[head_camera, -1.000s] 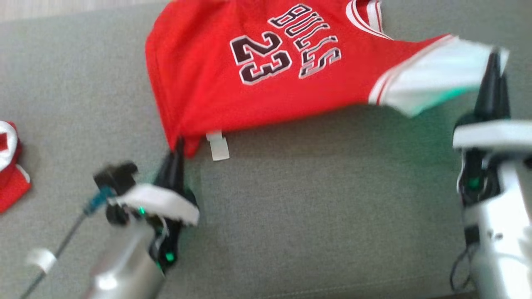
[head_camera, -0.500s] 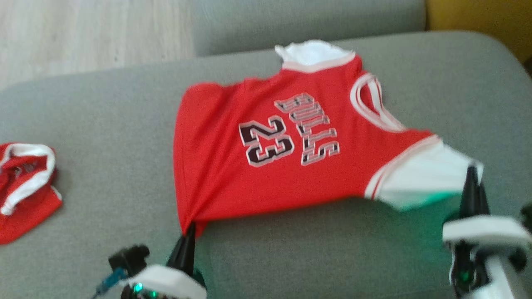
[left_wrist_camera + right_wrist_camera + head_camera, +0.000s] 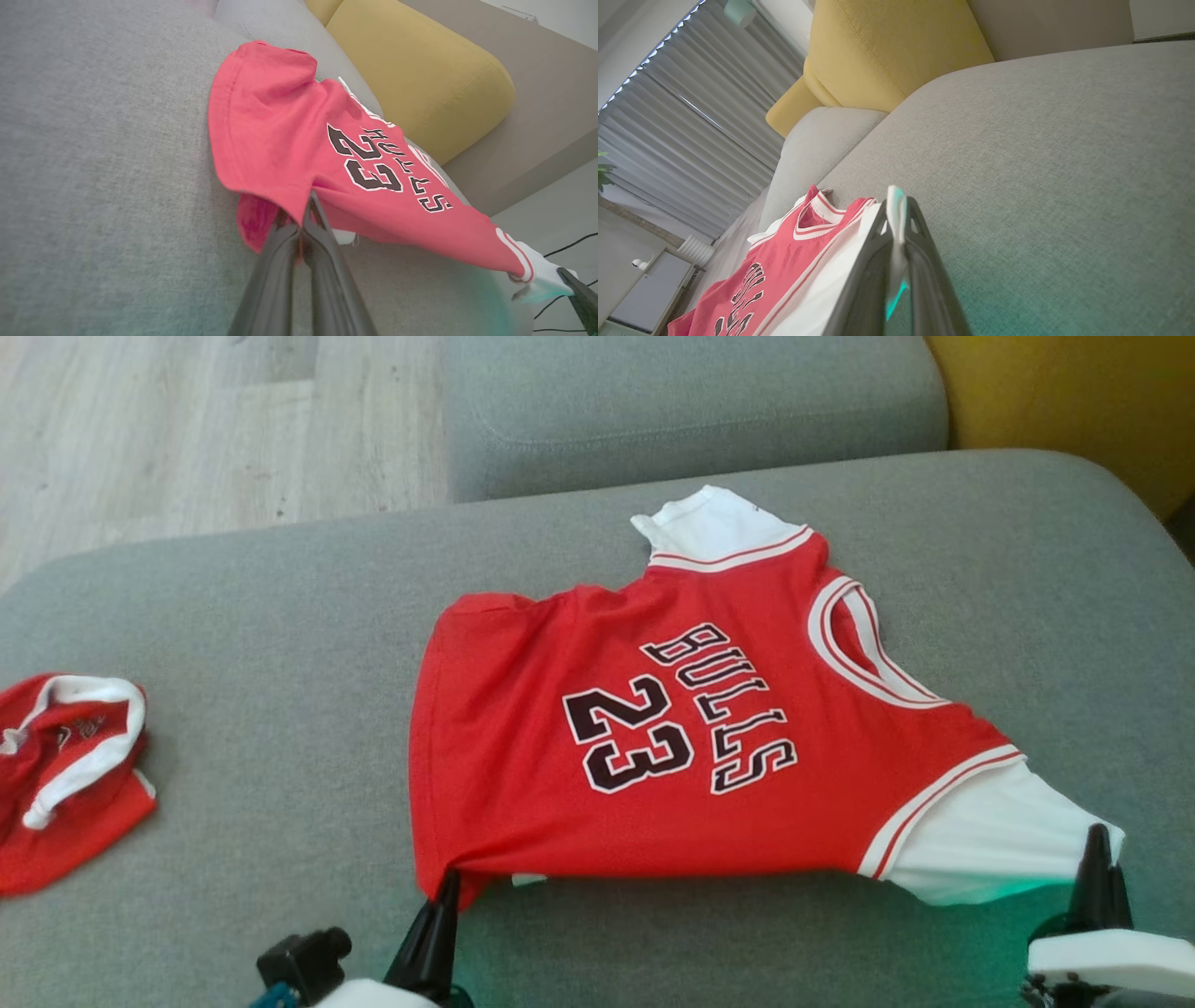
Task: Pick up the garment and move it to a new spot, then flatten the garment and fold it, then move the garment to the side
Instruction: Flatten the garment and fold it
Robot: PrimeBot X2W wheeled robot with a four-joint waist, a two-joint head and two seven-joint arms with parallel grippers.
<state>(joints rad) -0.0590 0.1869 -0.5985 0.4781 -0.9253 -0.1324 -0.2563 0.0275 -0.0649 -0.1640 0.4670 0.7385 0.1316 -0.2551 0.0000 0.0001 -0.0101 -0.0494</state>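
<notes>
Garment (image 3: 653, 756) (one), left claw (image 3: 447, 894), right claw (image 3: 1099, 847) pinching, one bundle (image 3: 67, 775)

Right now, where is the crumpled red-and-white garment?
In the head view, the crumpled garment lies at the far left edge on the grey sofa cushion, on the robot's left, well apart from the Bulls jersey at the centre.

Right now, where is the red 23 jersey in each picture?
Head view: jersey in the middle, stretching to the lower right.
Left wrist view: jersey in the centre, running down to the right edge.
Right wrist view: jersey at the lower left.
Landmark: yellow cushion, near the top of every view.
</notes>
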